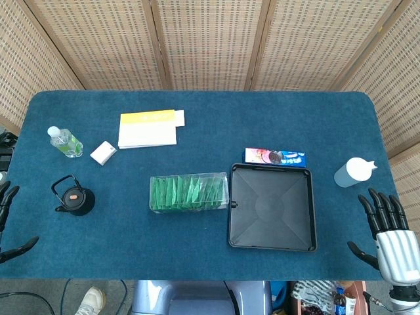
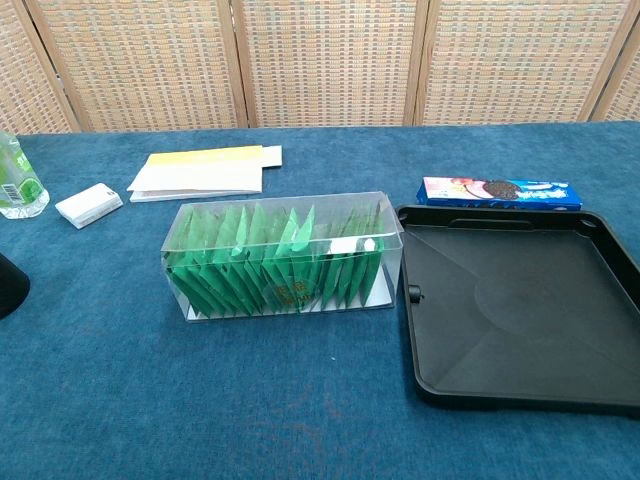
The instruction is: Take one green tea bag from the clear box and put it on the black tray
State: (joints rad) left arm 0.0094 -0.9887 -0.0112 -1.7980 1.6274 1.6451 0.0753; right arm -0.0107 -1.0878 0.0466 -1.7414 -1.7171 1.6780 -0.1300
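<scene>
A clear box [image 1: 189, 193] [image 2: 285, 256] filled with several upright green tea bags [image 2: 270, 262] sits at the table's middle. Right beside it lies the black tray [image 1: 272, 207] [image 2: 520, 310], with nothing on it. In the head view my right hand [image 1: 388, 233] hovers at the table's front right corner, fingers spread, holding nothing. Only dark fingertips of my left hand [image 1: 9, 220] show at the left edge, spread and holding nothing. Neither hand appears in the chest view.
A blue cookie pack [image 1: 275, 156] [image 2: 497, 192] lies behind the tray. A white bottle [image 1: 353, 172] stands at the right. A black teapot [image 1: 73, 195], a small water bottle [image 1: 65, 141], a white packet [image 1: 103, 152] and a yellow-white booklet [image 1: 149, 128] occupy the left.
</scene>
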